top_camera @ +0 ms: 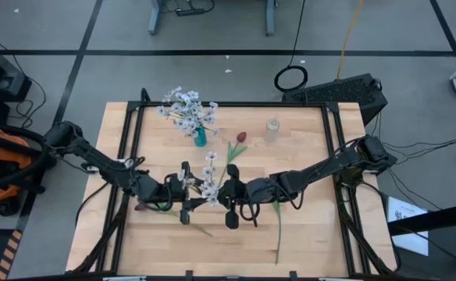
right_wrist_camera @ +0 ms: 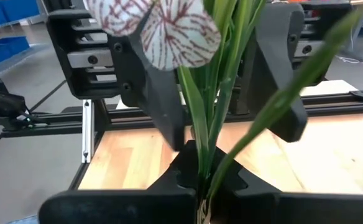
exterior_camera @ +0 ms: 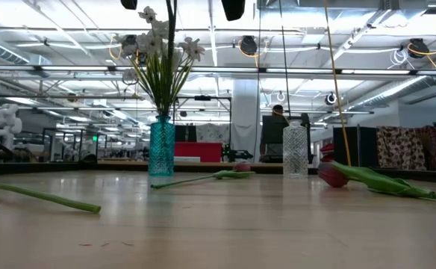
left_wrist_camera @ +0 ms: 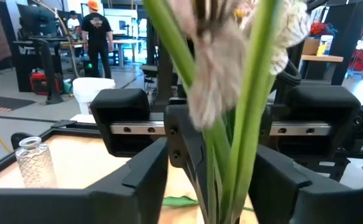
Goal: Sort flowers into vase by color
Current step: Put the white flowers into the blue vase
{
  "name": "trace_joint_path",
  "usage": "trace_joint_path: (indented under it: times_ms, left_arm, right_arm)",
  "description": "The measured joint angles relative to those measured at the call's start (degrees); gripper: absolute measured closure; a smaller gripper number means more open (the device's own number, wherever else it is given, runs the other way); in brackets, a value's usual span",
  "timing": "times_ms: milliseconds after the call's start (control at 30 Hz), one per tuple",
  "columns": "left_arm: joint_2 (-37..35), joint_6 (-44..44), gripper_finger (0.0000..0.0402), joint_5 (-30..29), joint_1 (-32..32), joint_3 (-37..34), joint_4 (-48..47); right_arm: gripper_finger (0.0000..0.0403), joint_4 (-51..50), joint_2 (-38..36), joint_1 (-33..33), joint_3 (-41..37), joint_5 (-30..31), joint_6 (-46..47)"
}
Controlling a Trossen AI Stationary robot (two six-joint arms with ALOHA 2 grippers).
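A spray of white flowers (top_camera: pixel 210 175) is held upright over the table's middle, between my two grippers. My right gripper (right_wrist_camera: pixel 200 186) comes in level from the right and is shut on its green stems. My left gripper (left_wrist_camera: pixel 209 186) faces it from the left, open, with a finger on each side of the same stems (left_wrist_camera: pixel 231 155); I see no touch. A teal vase (top_camera: pixel 201 139) at the far middle holds white flowers (exterior_camera: pixel 158 45). A clear vase (top_camera: pixel 272 129) stands to its right. One dark red tulip (top_camera: pixel 240 138) lies flat between the vases. My right gripper pinches the spray's green stems (right_wrist_camera: pixel 201 167) between its two fingers, below the blossoms. The fingers come level from the table's right side and lie across the stems. The spray stands upright, blossoms on top, lifted clear of the table.
A tulip with a long leafy stem (top_camera: pixel 277 226) lies on the near right of the table, its bud (exterior_camera: pixel 333 175) showing in the low view. Another green stem (exterior_camera: pixel 46 197) lies on the near left. A black frame (top_camera: pixel 126 156) borders the wooden top.
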Motion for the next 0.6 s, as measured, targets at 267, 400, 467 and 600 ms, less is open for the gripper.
trace_joint_path:
  times_ms: [267, 400, 467, 600]
  left_arm:
    - [0.0, 1.5, 0.0318, 1.6, 0.1, 0.0, -0.7]
    - [0.0, 3.0, 0.0368, 3.0, 0.1, 0.0, -0.6]
    - [0.0, 3.7, 0.0387, 3.4, 0.1, 0.0, -0.6]
    - [-0.4, 5.4, 0.0389, 3.4, 0.2, 0.0, -1.1]
  right_arm:
    - [0.0403, -0.4, 0.0, 0.0, 0.0, 0.0, -0.1]
    - [0.0403, -0.4, -0.1, 0.0, 0.0, 0.2, 0.6]
    - [0.0398, -0.4, 0.0, 0.1, 0.0, 1.8, 1.3]
    - [0.0357, -0.4, 0.0, 0.4, 0.0, 4.2, 2.5]
